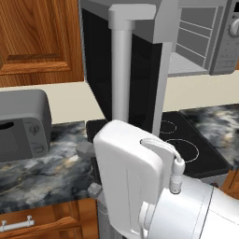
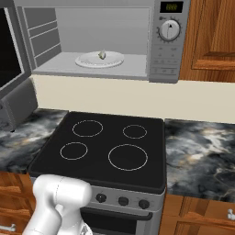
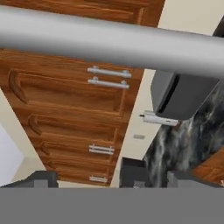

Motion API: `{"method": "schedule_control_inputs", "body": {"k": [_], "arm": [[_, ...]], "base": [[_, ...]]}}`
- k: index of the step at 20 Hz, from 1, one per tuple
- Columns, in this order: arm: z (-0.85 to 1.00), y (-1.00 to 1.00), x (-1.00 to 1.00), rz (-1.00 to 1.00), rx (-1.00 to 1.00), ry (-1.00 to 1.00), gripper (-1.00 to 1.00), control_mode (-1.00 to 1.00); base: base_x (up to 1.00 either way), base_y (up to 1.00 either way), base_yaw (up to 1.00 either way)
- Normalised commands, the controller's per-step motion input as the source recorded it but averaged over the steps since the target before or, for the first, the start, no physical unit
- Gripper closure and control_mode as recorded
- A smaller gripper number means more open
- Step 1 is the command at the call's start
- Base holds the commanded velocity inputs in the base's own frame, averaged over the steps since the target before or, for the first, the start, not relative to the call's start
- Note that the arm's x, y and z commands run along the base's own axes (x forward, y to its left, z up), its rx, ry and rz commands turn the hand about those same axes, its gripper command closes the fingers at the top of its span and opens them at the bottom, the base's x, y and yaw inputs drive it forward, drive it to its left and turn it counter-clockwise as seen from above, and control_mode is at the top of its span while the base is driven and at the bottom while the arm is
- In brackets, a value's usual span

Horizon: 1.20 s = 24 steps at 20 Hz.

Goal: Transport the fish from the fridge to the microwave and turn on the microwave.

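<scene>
Push the open door (image 1: 142, 79) shut by its handle (image 3: 109, 41), pressing square on the smooth round bar and following the hinge arc. Mind the fish (image 2: 102, 55), small, pale and thin, lying on the glossy white plate (image 2: 87, 61) inside the boxy grey microwave (image 2: 158, 59). Hold the pincer (image 3: 116, 178) as is: tips apart, nothing between, just short of the bar. Then go for the round knob (image 2: 169, 30). Below, flat black stove (image 2: 46, 156) and veined marble tabletop (image 2: 197, 156).
</scene>
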Motion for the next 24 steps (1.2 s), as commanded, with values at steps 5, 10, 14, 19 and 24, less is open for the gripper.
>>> {"method": "schedule_control_inputs", "body": {"k": [5, 10, 14, 19, 24], "arm": [[0.06, 0.28, 0.15, -0.12, 0.08, 0.00, -1.00, -1.00], [0.04, 0.10, 0.21, -0.09, 0.10, 0.00, -1.00, -1.00], [0.02, 0.00, 0.23, -0.10, 0.04, 0.00, -1.00, -1.00], [0.00, -0.06, 0.25, -0.12, 0.02, 0.00, -1.00, -1.00], [0.00, -0.11, 0.20, -0.13, 0.00, 0.00, -1.00, -1.00]], "base": [[0.00, 0.00, 0.00], [0.00, 0.00, 0.00], [0.00, 0.00, 0.00], [0.00, 0.00, 0.00], [0.00, 0.00, 0.00]]}}
